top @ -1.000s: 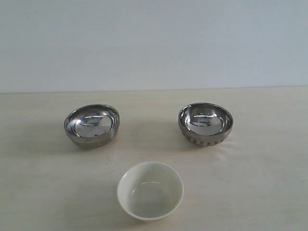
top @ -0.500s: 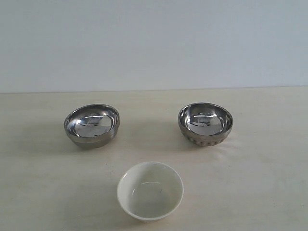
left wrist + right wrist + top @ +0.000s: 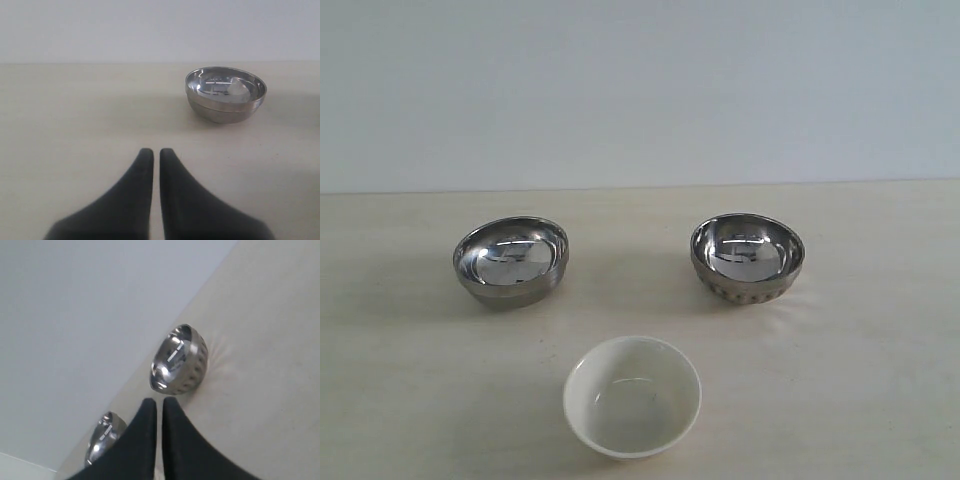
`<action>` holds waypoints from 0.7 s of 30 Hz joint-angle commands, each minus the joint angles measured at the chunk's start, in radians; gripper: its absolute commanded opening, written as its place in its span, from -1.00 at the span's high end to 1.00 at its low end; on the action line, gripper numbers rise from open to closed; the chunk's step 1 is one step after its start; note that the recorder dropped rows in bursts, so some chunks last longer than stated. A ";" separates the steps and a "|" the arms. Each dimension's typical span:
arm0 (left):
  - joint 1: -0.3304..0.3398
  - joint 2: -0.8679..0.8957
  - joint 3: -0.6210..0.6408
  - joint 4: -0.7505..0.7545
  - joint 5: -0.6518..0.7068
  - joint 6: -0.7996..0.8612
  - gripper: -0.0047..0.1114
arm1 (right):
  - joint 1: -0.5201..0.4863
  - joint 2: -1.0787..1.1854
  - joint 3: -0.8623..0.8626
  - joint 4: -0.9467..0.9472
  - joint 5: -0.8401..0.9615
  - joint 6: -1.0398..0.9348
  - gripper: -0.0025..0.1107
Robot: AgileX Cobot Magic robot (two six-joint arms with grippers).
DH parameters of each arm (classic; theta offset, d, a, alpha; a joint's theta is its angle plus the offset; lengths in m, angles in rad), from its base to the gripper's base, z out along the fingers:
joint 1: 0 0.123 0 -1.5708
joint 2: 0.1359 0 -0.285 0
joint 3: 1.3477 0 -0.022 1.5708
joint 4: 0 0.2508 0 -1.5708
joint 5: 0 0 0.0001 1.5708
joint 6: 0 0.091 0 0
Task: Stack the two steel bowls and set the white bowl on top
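The smooth-sided steel bowl (image 3: 511, 261) stands at the left of the table, upright and empty. Level with it at the right stands the ribbed steel bowl (image 3: 747, 257). The white bowl (image 3: 632, 396) sits nearer the front, between the two. Neither arm shows in the exterior view. In the left wrist view my left gripper (image 3: 152, 152) is shut on nothing, well short of the smooth steel bowl (image 3: 226, 93). My right gripper (image 3: 159, 401) is shut and empty too, its tips well short of the ribbed bowl (image 3: 180, 360), with the smooth bowl (image 3: 104, 437) further off.
The pale wooden table (image 3: 880, 330) runs back to a plain light wall (image 3: 640, 90). Only the three bowls stand on it.
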 commanded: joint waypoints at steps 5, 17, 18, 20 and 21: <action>0.003 -0.007 0.004 -0.008 -0.002 -0.009 0.85 | -0.005 -0.006 -0.150 0.028 -0.130 -0.256 0.96; 0.003 -0.007 0.004 -0.008 -0.002 -0.009 0.85 | 0.004 0.858 -0.866 0.324 0.291 -0.898 0.96; 0.003 -0.007 0.004 -0.008 -0.002 -0.009 0.85 | 0.022 0.921 -0.907 0.373 0.326 -0.963 0.96; 0.003 -0.007 0.004 -0.008 -0.002 -0.009 0.85 | 0.092 1.040 -1.007 0.393 0.337 -1.002 0.96; 0.003 -0.007 0.004 -0.008 -0.002 -0.009 0.85 | 0.123 1.081 -1.037 0.388 0.328 -1.006 0.96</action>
